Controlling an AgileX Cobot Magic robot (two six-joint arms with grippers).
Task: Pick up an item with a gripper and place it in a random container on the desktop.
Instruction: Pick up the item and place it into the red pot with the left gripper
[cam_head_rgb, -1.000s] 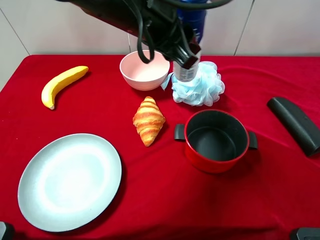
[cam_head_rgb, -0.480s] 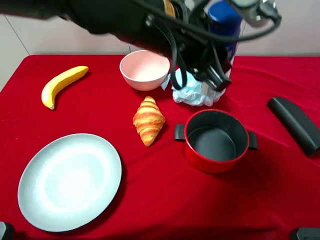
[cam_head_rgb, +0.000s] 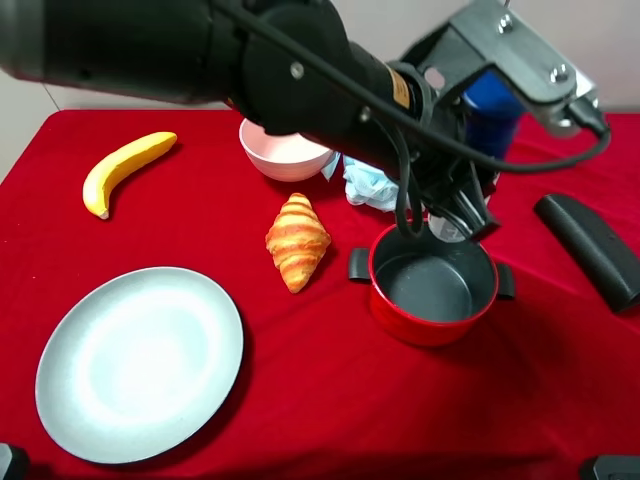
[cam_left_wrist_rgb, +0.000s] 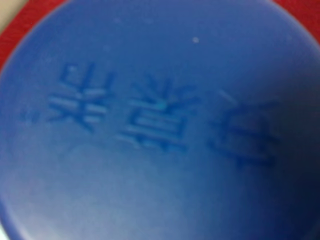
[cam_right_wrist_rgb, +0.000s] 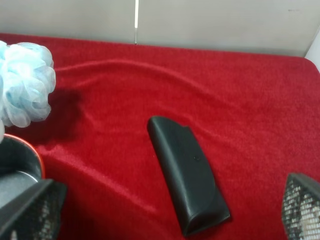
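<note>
Can (cam_head_rgb: 492, 112) in my left gripper (cam_head_rgb: 455, 212) hangs above the back rim of the pot (cam_head_rgb: 430, 330); croissant (cam_head_rgb: 297, 241) left of it, bowl (cam_head_rgb: 280, 160) behind that, banana (cam_head_rgb: 124, 170) far left, plate (cam_head_rgb: 138, 362) front-left, bar (cam_head_rgb: 590, 248) right.

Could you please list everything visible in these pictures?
spray can: one, dark blue cap, above the pot
pot: one, red, right of centre
bowl: one, pink, back
plate: one, grey-blue, front left
banana: one, yellow, back left
croissant: one, golden, centre
bath pouf: one, pale blue, behind pot
case: one, black, far right
cloth: one, red, covering table
left end effector: one, black, gripping the spray can
right end effector: one, black, open, near the case
</note>
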